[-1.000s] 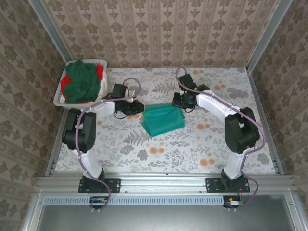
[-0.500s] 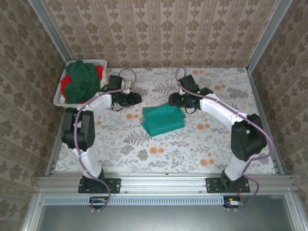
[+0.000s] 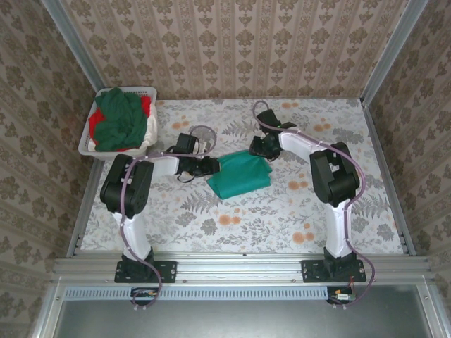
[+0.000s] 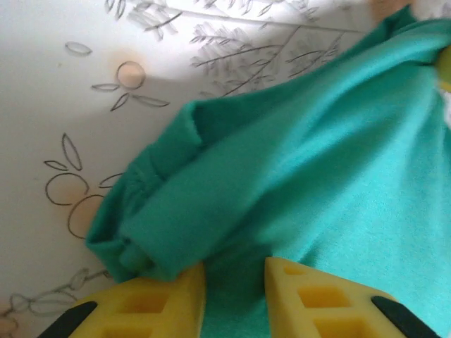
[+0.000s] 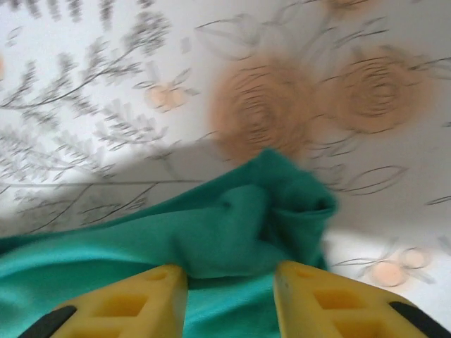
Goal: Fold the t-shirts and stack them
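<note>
Centre frame: folded teal shirt [image 3: 239,176] is lying flat. Flanking it, left gripper [image 3: 213,167] and right gripper [image 3: 257,150] are straddling its left edge and upper-right corner, seemingly for another fold; whether clamped, cannot tell.

left arm [image 3: 151,169] elbow-bent, forearm low, pointing right | left gripper [image 4: 235,271] fingers slightly parted, grip unclear | right arm [image 3: 310,144] doubled back leftward | right gripper [image 5: 231,278] fingers slightly parted, grip unclear
</note>
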{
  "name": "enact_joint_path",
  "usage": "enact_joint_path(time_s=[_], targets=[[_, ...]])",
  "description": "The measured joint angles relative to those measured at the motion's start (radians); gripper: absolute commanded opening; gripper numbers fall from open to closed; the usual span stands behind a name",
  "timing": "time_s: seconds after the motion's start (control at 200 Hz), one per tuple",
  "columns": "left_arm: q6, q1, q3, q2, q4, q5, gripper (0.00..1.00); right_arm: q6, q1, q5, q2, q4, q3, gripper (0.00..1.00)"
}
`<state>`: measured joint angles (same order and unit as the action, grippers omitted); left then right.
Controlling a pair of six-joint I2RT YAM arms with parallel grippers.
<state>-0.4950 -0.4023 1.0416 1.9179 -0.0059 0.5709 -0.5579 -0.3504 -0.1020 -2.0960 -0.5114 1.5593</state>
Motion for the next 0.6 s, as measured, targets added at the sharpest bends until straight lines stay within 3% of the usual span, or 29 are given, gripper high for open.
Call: enact_joint_path(time_s=[0.095,0.26,0.44,0.6], targets=[[-0.002,0.005,0.000,-0.004,0.016,0.005,0.29,0.004,0.026,0.000,0.001,-0.002,-0.016,0.58],[0.003,0.006,0.000,-0.025,-0.022,-0.014,0.32,0.005,0.015,0.013,0.086,0.000,-0.109,0.59],[0.027,-0.002,0.041,-0.118,-0.131,-0.084,0.39,0.003,-0.086,0.047,0.263,0.041,-0.163,0.47],[0.036,-0.037,0.097,-0.177,-0.138,-0.124,0.38,-0.009,-0.129,0.042,0.220,0.087,-0.119,0.39]])
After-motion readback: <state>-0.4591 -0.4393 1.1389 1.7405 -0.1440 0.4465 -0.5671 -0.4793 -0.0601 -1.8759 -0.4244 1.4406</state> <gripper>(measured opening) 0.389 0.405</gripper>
